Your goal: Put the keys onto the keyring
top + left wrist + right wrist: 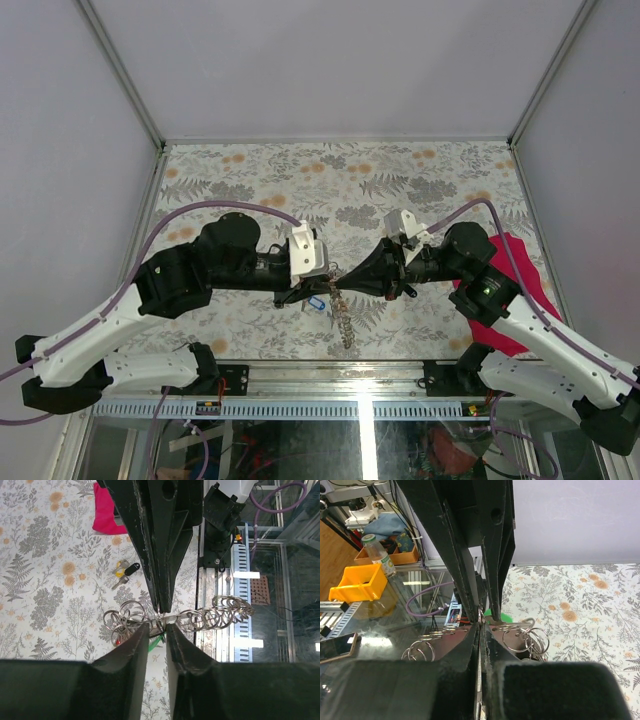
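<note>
We note the left pincer (157,630) with jaws slightly apart and a green key head (158,639) in the gap; grip or none, we cannot tell. Just past its tips lies the keyring (165,617), links trailing to both sides. The right pincer (480,625) meets it tip to tip, clamped on the ring. Beyond, on the worktop (45,555), are yellow and black keys (125,572); farther still, a crimson cloth (107,510).

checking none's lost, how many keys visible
5: yellow key and black key on the table, green key and red key by the keyring, blue key in the top view; more may be hidden.
</note>
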`<state>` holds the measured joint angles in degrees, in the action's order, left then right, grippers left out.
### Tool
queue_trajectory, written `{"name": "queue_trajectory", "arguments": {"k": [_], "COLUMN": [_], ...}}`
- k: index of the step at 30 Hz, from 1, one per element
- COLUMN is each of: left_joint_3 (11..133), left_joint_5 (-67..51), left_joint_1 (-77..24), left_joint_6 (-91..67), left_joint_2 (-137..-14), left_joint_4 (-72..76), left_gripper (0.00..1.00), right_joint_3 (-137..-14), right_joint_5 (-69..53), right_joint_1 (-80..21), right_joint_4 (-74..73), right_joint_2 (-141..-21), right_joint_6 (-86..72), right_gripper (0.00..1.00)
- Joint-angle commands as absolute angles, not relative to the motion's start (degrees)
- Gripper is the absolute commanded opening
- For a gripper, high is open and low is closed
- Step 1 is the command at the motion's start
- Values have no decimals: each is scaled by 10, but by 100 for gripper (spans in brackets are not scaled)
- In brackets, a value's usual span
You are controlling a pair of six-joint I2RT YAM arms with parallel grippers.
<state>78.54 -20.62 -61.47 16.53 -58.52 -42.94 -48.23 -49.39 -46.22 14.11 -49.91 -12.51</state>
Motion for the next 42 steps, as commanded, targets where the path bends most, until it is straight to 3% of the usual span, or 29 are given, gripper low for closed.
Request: {"name": "queue_trajectory", "arguments": {"k": [1, 5, 11, 17, 20, 29, 42], "left_joint_3": [779, 781, 782, 799, 818, 852, 858], "left_joint_5": [-214, -216, -213, -218, -224, -226, -219], "left_joint_1": [-616, -617, -616, -617, -617, -617, -617], "left_joint_6": [157, 157, 158, 172, 186, 212, 210], "left_joint_2": [-586, -587, -585, -599, -616, -641, -649], "left_joint_4": [-392, -386, -383, -417, -449, -488, -493], "left_gripper": [15, 0, 0, 0, 0, 0, 0], "right_joint_3": [-496, -497, -503, -523, -539, -565, -574], "right_joint_5": [-481, -484, -482, -473, -483, -496, -507], "right_joint_1": [-461, -462, -462, -462, -461, -461, -461], "right_joint_4": [203, 201, 167, 99, 58, -13, -2], "right_joint_2": [-479, -481, -479, -472, -479, -507, -537], "right_joint_6": [-132, -131, -111, -65, -43, -1, -5], "right_gripper": [0, 0, 0, 24, 30, 32, 30]}}
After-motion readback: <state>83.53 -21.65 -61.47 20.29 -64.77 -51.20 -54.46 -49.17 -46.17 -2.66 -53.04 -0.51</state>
